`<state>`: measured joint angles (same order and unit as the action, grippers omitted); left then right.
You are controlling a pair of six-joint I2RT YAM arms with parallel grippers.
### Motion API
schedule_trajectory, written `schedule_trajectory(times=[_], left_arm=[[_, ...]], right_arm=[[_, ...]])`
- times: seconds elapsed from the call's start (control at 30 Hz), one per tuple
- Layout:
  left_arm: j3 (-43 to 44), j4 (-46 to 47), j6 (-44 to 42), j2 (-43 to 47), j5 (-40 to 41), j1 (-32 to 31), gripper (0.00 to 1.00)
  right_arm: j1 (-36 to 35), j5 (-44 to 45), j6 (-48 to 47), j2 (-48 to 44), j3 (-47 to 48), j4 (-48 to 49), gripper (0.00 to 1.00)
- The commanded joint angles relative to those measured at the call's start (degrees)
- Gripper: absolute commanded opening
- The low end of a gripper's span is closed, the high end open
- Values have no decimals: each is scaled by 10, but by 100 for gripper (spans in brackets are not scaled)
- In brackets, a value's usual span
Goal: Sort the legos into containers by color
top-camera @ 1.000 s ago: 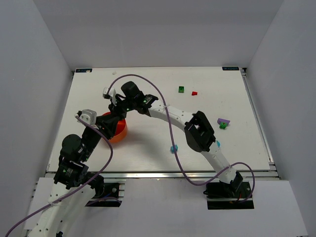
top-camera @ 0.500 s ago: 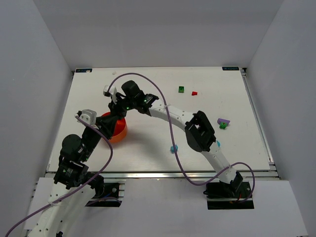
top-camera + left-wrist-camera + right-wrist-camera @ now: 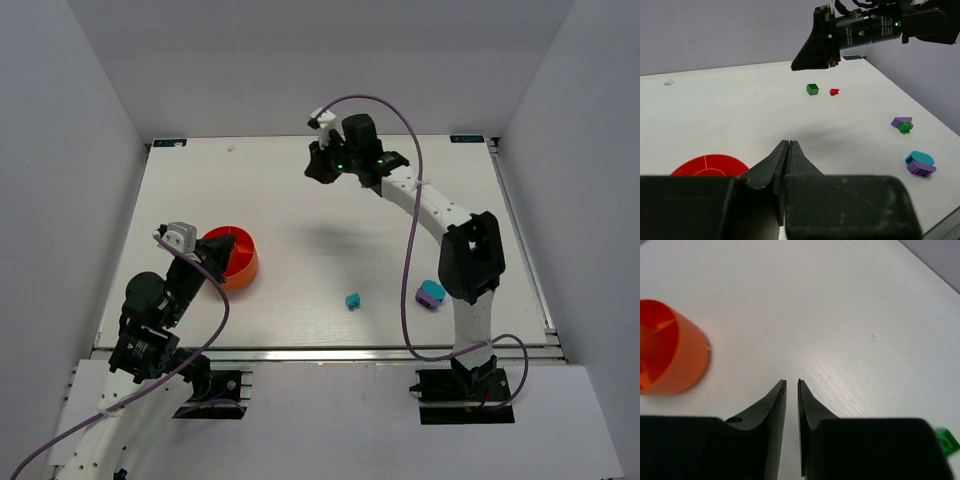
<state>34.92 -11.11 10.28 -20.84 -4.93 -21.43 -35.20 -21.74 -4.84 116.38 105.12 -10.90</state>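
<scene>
One orange bowl point(image 3: 250, 264) stands at the left. My left gripper point(image 3: 788, 144) hangs over the bowl's point(image 3: 700, 162) left side, jaws pressed together and empty. My right gripper point(image 3: 312, 170) hovers over the far middle of the table, above the green lego point(image 3: 812, 89) and red lego point(image 3: 834, 91). Only a thin slit shows between its jaws point(image 3: 791, 382), with nothing in it. A teal lego point(image 3: 352, 301) lies at the front centre. A teal and purple pair point(image 3: 431, 293) lies front right. A purple and green pair point(image 3: 902, 124) lies further right.
The right arm's elbow point(image 3: 472, 255) stands over the right half of the table and hides bricks there in the top view. A small white scrap point(image 3: 668, 81) lies at the far left. Grey walls close in the table.
My right arm has swung from over the orange bowl to the far middle of the table. The left arm has stayed by the bowl.
</scene>
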Motion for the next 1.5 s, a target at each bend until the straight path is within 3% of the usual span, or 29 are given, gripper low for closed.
schedule_trajectory(times=[0.0, 0.03, 0.07, 0.1, 0.2, 0.27, 0.47, 0.57, 0.77, 1.17, 1.47], left_arm=[[-1, 6, -4, -7, -17, 4, 15], [-1, 4, -4, -7, -17, 4, 18], [0, 5, -4, -7, -20, 4, 20], [0, 5, -4, -7, -20, 4, 22], [0, 5, -4, -7, -23, 4, 33], [0, 6, -4, -5, -25, 4, 37], [0, 6, -4, -4, -27, 4, 42], [0, 5, -4, -5, -27, 4, 42], [1, 4, -4, -5, -25, 4, 43], [1, 4, -6, -12, -27, 4, 43], [0, 3, -8, -16, -25, 4, 43]], right_arm=[[41, 49, -16, -25, -33, -3, 23], [52, 57, -24, -25, -36, -17, 30], [74, 67, -26, -21, -37, -26, 46], [93, 76, -28, -18, -32, -36, 53], [139, 89, -27, 12, 5, -94, 66], [173, 106, -9, 32, 15, -126, 69], [218, 168, 14, 63, 15, -149, 70], [234, 153, -3, 82, 32, -156, 70], [261, 36, -125, 125, 84, -202, 72], [281, 15, -321, 186, 111, -214, 70], [274, 11, -375, 214, 126, -214, 67]])
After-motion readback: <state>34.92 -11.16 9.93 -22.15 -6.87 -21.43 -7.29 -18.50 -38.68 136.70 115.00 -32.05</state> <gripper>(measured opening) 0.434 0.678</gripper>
